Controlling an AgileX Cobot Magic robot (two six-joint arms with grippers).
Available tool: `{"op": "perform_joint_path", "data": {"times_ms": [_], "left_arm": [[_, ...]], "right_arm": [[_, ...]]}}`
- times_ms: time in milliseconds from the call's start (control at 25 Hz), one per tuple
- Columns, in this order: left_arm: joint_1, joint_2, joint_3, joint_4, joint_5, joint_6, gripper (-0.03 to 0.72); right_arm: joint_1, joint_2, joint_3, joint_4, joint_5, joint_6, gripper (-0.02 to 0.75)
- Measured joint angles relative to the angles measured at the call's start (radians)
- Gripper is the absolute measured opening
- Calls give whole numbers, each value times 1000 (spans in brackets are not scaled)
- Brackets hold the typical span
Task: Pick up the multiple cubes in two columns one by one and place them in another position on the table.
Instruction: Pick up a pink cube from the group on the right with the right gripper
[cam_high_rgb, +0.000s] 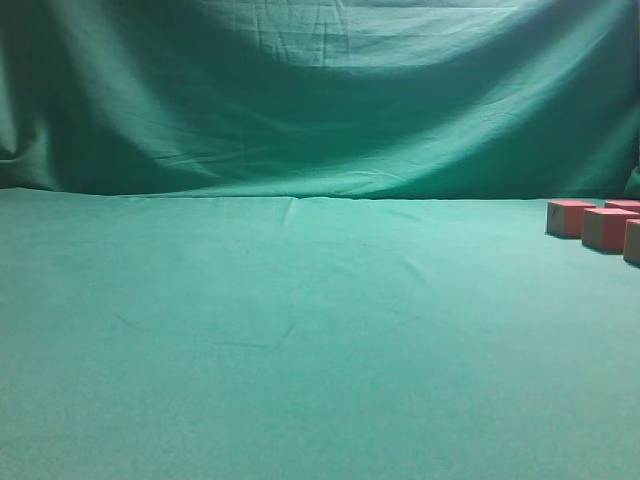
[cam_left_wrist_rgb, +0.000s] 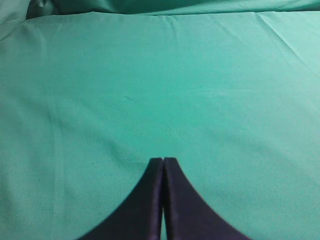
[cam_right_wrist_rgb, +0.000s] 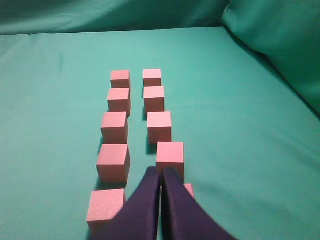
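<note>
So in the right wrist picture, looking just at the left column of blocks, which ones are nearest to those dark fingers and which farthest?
Measured from the right gripper, whose fingers are closed:
1. Bottom cube, just left of the fingers.
2. Second cube, next up the column.
3. Third cube, mid-column.
4. Fourth cube, higher still.
5. Top cube, at the far end.
</note>
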Motion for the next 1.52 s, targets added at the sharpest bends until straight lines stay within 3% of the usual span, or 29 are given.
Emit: {"op": "perform_joint_path", "data": {"times_ms": [1200, 1320, 1520], "left_arm": [[0, 0, 0, 0, 0, 0, 0], [0, 0, 0, 0, 0, 0, 0], [0, 0, 0, 0, 0, 0, 0]], "right_arm": [[0, 0, 0, -34, -3, 0, 0], [0, 0, 1, -33, -79, 7, 0], [0, 0, 1, 40, -382, 40, 0]]}}
